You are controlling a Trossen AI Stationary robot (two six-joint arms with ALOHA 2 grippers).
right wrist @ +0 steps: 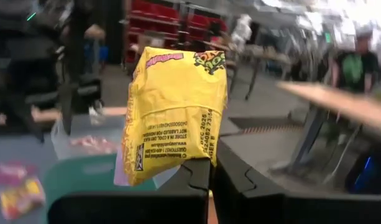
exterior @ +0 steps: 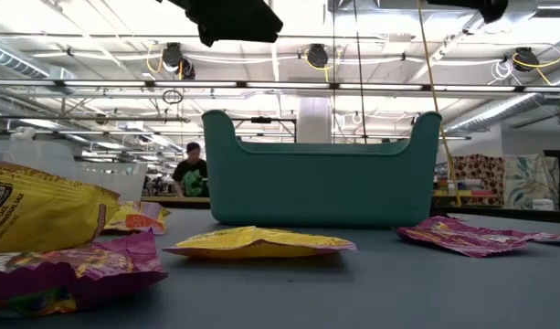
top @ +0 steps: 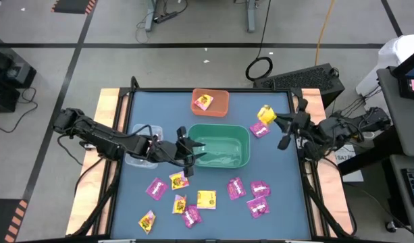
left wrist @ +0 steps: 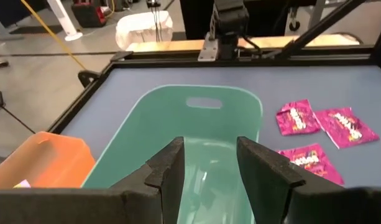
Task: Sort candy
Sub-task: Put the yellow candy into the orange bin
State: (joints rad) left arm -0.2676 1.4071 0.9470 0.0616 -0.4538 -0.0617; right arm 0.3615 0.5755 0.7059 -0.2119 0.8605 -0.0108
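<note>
Right wrist view shows the right gripper (right wrist: 210, 171) with its fingers pressed together on the lower edge of a yellow candy packet (right wrist: 174, 112), which stands up above them. Seen from the high view, that gripper (top: 275, 120) holds the packet (top: 265, 113) over the far right part of the blue surface (top: 288, 202), just beside a magenta packet (top: 259, 129) lying next to the green bin (top: 220, 128).

Left wrist view shows the left gripper (left wrist: 209, 168) with its fingers apart and nothing between them, poised over the near end of the green bin (left wrist: 196, 112). In the high view this gripper (top: 186, 150) is at the bin's left end, with a clear bin (top: 140, 135) under the arm just beside it.

An orange bin (top: 211, 102) at the far edge holds one candy piece (top: 204, 102). More magenta and yellow packets lie scattered on the near half of the surface, a group (top: 179, 199) toward the left and three magenta ones (top: 254, 196) toward the right.

Low view looks across the surface past a yellow packet (exterior: 257, 242) to the green bin (exterior: 321, 174); a person (exterior: 190, 169) is in the room beyond.
</note>
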